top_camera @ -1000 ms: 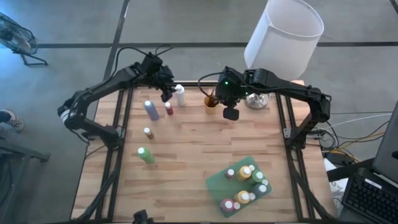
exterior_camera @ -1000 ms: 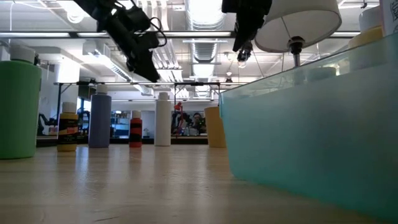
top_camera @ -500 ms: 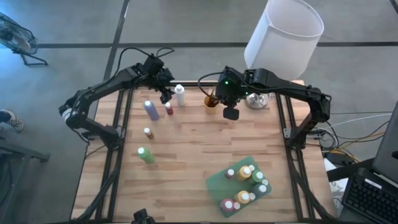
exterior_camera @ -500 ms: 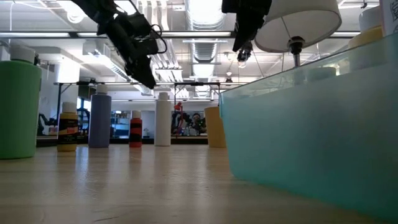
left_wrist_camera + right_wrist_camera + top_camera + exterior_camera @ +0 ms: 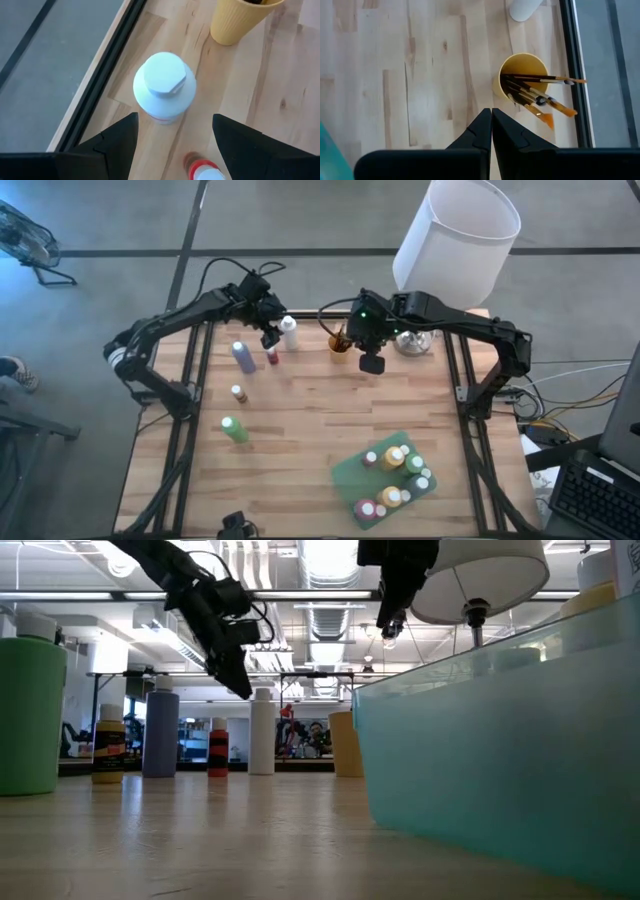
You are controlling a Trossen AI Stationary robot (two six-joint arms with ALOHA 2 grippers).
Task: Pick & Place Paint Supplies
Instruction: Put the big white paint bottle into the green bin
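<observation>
Clearly the left hand [image 5: 272,332], fingers spread, hovered over the white bottle [image 5: 290,332], needing to drop and close; the right hand [image 5: 371,363] hung clenched, empty.

wooden table [image 5: 300,430], paint bottles [image 5: 235,429], green tray [image 5: 350,471]

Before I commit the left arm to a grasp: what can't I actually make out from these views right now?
- Labels and colours inside the green tray: the bottles are too small in the high view; in the low view the tray wall hides them.
- Red bottle: cut off by the left wrist view's edge.
- Height of the open left gripper above the white bottle: no view settles it.
- Lower ends of the brush handles: hidden inside the yellow cup.
</observation>
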